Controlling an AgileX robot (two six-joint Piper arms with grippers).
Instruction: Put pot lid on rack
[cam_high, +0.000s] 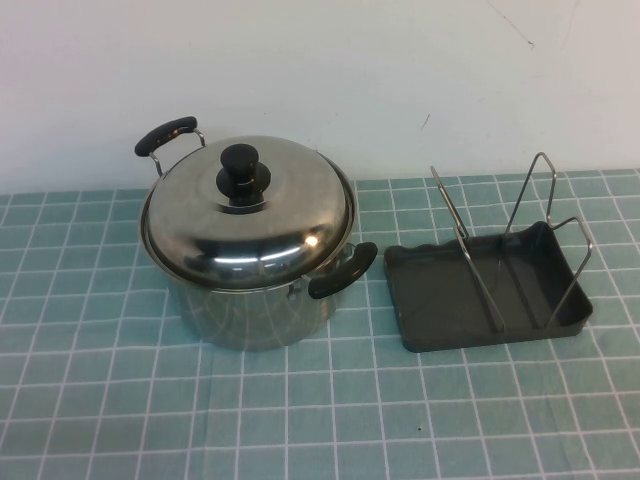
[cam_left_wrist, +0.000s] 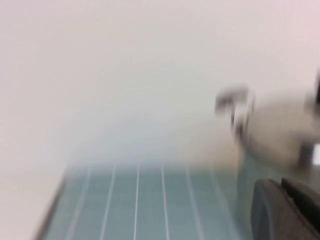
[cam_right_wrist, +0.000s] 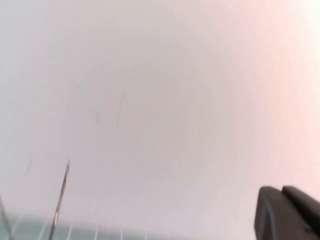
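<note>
High view: even, bright, diffuse lighting from above; focus is sharp throughout. The pot lid (cam_high: 248, 212) carries small specular glints near its front rim and mirrors its black knob. Soft, short shadows fall on the desk (cam_high: 120, 400) beneath the pot (cam_high: 255, 310) and the rack (cam_high: 490, 290). Left wrist view: heavily blurred, washed-out, the pot reduced to a smear. Right wrist view: hazy, pale, with a faint pink cast at one edge.
</note>
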